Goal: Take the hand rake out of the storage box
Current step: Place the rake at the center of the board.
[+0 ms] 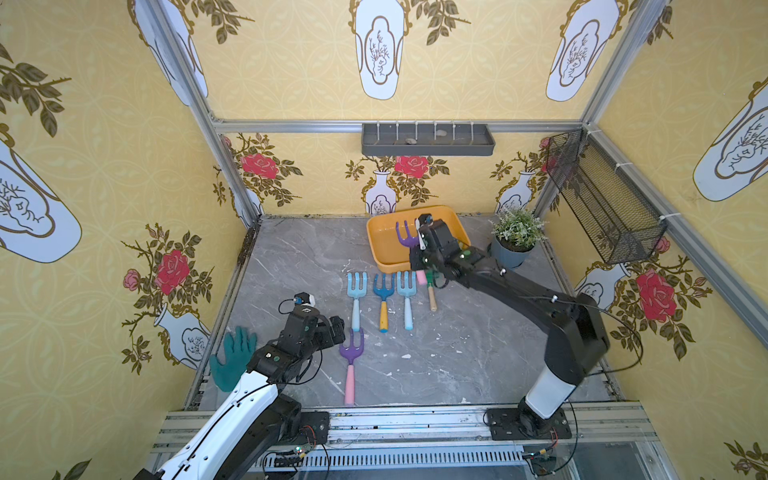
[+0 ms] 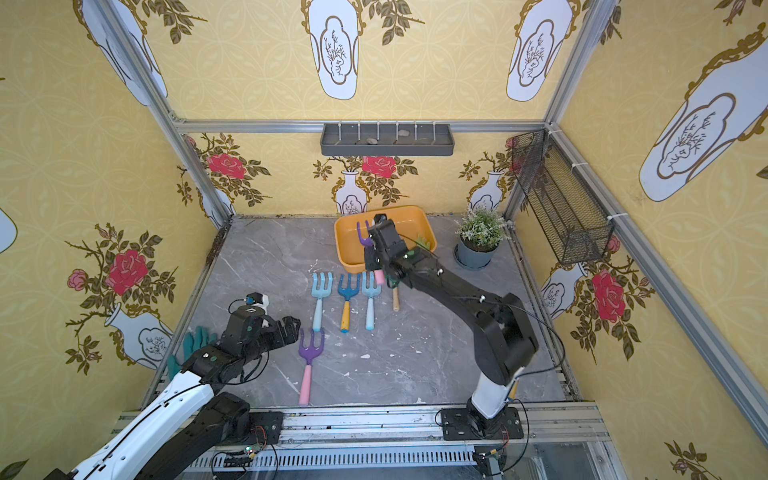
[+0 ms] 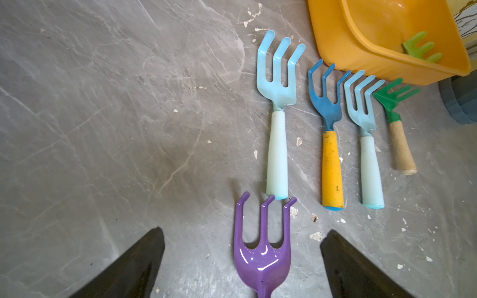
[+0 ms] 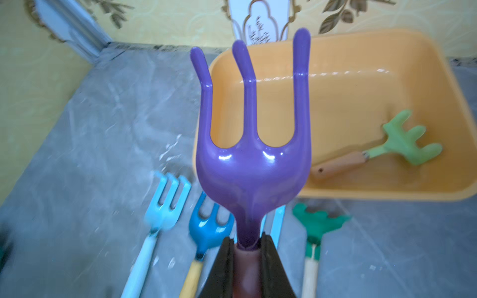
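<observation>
The orange-yellow storage box [image 1: 386, 251] [image 2: 353, 249] [image 4: 361, 98] stands at the back of the floor. My right gripper [image 4: 248, 247] [image 1: 417, 255] is shut on a hand rake with a purple head [image 1: 405, 237] [image 2: 362, 235] [image 4: 251, 165], gripping the top of its pink handle [image 1: 422, 277]. The head hangs over the box's near part, and the handle reaches out past the near rim. A light green rake [image 4: 405, 144] [image 3: 420, 49] lies inside the box. My left gripper [image 1: 338, 328] [image 3: 245, 229] is open above a second purple rake [image 1: 351, 357] [image 3: 262, 260] on the floor.
Several rakes lie side by side in front of the box: light blue [image 1: 356, 291], blue with a yellow handle [image 1: 383, 297], light blue [image 1: 406, 291], dark green [image 3: 392, 95]. A potted plant [image 1: 515, 241] stands right of the box. A green glove [image 1: 235, 357] lies near left.
</observation>
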